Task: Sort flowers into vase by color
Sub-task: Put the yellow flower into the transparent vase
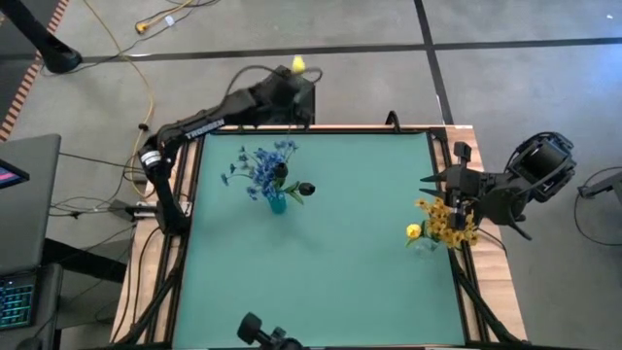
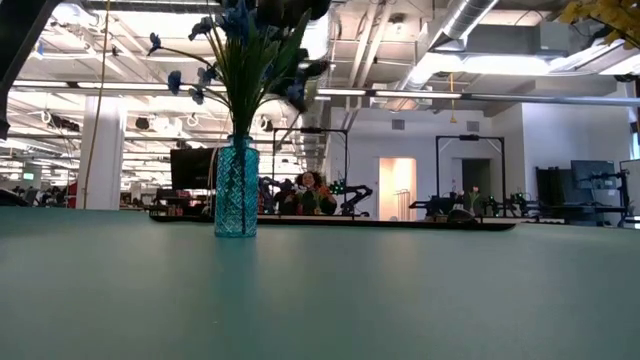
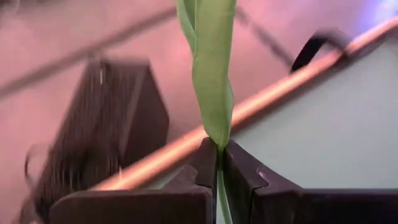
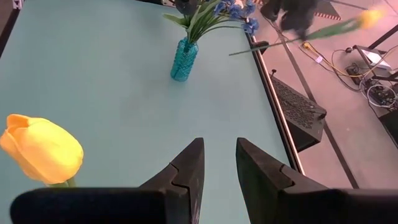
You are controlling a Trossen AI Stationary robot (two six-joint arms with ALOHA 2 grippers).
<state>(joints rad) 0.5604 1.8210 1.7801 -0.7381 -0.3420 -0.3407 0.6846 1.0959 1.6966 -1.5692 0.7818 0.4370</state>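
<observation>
**Left end effector clamps a yellow bud's stem**

At the high view's top centre, the left end effector (image 1: 294, 83) pinches a green stem (image 3: 214, 93) (yellow bud (image 1: 297, 65) beyond the counter (image 1: 321, 272)). The blue vase (image 1: 277, 202) stands upper left of centre. The right end effector (image 4: 216, 163), narrowly parted and empty, hovers by the yellow flowers (image 1: 442, 224), right edge.

Blue flowers (image 1: 260, 165) in teal vase (image 1: 278, 202), counter (image 1: 321, 282) centre-left. Yellow flowers (image 1: 442, 222) at right edge. Left gripper (image 1: 296, 87) beyond far edge, yellow bud (image 1: 297, 64) there.
</observation>
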